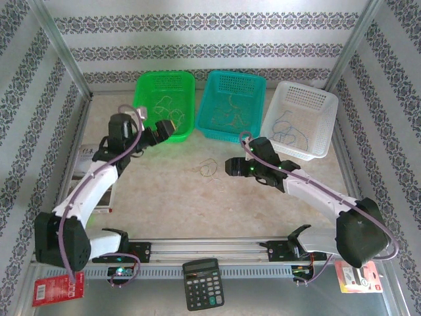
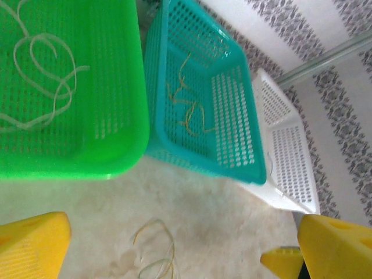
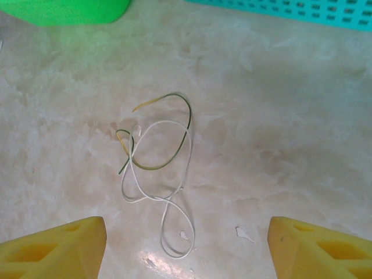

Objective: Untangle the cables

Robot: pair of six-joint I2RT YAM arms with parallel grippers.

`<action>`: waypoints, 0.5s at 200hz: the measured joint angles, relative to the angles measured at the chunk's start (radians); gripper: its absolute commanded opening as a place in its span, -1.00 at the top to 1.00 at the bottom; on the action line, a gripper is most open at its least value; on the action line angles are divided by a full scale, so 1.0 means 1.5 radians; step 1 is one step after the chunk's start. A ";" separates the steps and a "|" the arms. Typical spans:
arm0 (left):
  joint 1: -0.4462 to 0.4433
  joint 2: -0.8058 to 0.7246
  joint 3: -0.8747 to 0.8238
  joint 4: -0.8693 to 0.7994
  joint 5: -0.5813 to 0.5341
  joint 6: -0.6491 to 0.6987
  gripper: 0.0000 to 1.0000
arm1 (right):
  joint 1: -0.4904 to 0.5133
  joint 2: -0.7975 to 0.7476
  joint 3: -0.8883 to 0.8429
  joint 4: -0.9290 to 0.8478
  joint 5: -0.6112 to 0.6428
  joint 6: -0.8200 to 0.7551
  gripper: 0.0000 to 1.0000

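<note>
Right gripper: yellow fingers nearest the lens, standing well apart with nothing between them, aimed down at the table
Cables: loose on the bare table just ahead of those fingers, in front of the green basket and teal basket
Look: one whitish wire, one dark green going yellow at the tips; hair-thin springy curls, looped through each other at several crossings (over-under not readable)
Left gripper: jaws wide, holding nothing, up by the green basket's front edge
Baskets: each holds a few loose wires, white basket included
Risk, crossing: a pinch landing where the wires cross would take both, so the whole knot lifts together
Risk, flat wire: strands lie flush on hard table; pads may skate over them or scrape the surface
Risk, one-sided pull: with nothing pinning the other strand, tugging could tighten the loops
</note>
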 measured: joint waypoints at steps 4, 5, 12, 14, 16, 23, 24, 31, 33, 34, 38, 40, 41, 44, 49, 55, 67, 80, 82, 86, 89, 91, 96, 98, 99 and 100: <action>-0.007 -0.012 -0.012 -0.002 -0.008 -0.001 -1.00 | 0.002 0.003 0.000 0.001 0.001 0.001 -0.53; -0.009 -0.014 -0.014 -0.002 -0.009 -0.001 -1.00 | 0.003 0.004 0.000 0.001 0.001 0.001 -0.54; -0.021 -0.033 -0.034 -0.002 -0.019 -0.003 -1.00 | 0.008 0.011 0.001 0.001 0.001 0.003 -0.61; -0.025 -0.038 -0.039 -0.002 -0.023 -0.004 -1.00 | 0.010 0.013 0.001 0.001 0.002 0.003 -0.63; -0.028 -0.043 -0.044 -0.002 -0.026 -0.004 -1.00 | 0.011 0.014 0.002 0.001 0.003 0.002 -0.67; -0.038 -0.060 -0.061 -0.002 -0.036 -0.007 -1.00 | 0.018 0.021 0.004 0.001 0.008 0.005 -0.78; -0.039 -0.062 -0.063 -0.002 -0.037 -0.008 -1.00 | 0.019 0.022 0.004 0.001 0.009 0.006 -0.79; -0.049 -0.076 -0.079 -0.002 -0.048 -0.011 -1.00 | 0.026 0.029 0.009 -0.001 0.018 0.010 -0.82; -0.052 -0.079 -0.083 -0.001 -0.051 -0.012 -1.00 | 0.029 0.032 0.010 -0.001 0.021 0.012 -0.82; -0.053 -0.080 -0.085 -0.001 -0.051 -0.012 -1.00 | 0.030 0.032 0.011 -0.001 0.022 0.011 -0.82; -0.057 -0.086 -0.093 -0.001 -0.057 -0.013 -1.00 | 0.034 0.037 0.016 -0.003 0.027 0.013 -0.81; -0.058 -0.087 -0.096 -0.001 -0.059 -0.014 -1.00 | 0.037 0.040 0.018 -0.003 0.029 0.013 -0.81; -0.060 -0.089 -0.098 -0.001 -0.061 -0.014 -1.00 | 0.037 0.041 0.019 -0.004 0.030 0.012 -0.80; -0.062 -0.091 -0.102 -0.001 -0.065 -0.016 -1.00 | 0.040 0.045 0.023 -0.004 0.034 0.013 -0.79; -0.066 -0.093 -0.110 -0.001 -0.069 -0.018 -1.00 | 0.046 0.052 0.030 -0.006 0.039 0.013 -0.77; -0.069 -0.094 -0.117 -0.001 -0.076 -0.020 -1.00 | 0.050 0.059 0.036 -0.006 0.041 0.013 -0.74; -0.077 -0.094 -0.129 -0.001 -0.087 -0.026 -1.00 | 0.054 0.070 0.047 -0.004 0.040 0.015 -0.64; -0.087 -0.094 -0.139 0.000 -0.096 -0.031 -1.00 | 0.057 0.078 0.051 0.002 0.034 0.018 -0.51; -0.089 -0.093 -0.141 0.000 -0.098 -0.032 -1.00 | 0.057 0.079 0.051 0.003 0.033 0.022 -0.48; -0.092 -0.092 -0.143 0.000 -0.099 -0.034 -1.00 | 0.057 0.082 0.052 0.006 0.030 0.021 -0.43; -0.094 -0.091 -0.144 0.001 -0.102 -0.035 -1.00 | 0.057 0.084 0.053 0.007 0.027 0.026 -0.39; -0.096 -0.091 -0.144 0.002 -0.102 -0.035 -1.00 | 0.057 0.087 0.054 0.007 0.025 0.024 -0.38; -0.101 -0.088 -0.147 0.006 -0.105 -0.038 -1.00 | 0.057 0.092 0.056 0.009 0.022 0.030 -0.33; -0.102 -0.087 -0.148 0.006 -0.106 -0.039 -1.00 | 0.057 0.095 0.057 0.009 0.020 0.029 -0.31; -0.104 -0.087 -0.148 0.007 -0.106 -0.040 -1.00 | 0.057 0.097 0.058 0.010 0.019 0.028 -0.30; -0.104 -0.086 -0.149 0.008 -0.106 -0.040 -1.00 | 0.057 0.098 0.059 0.009 0.018 0.029 -0.29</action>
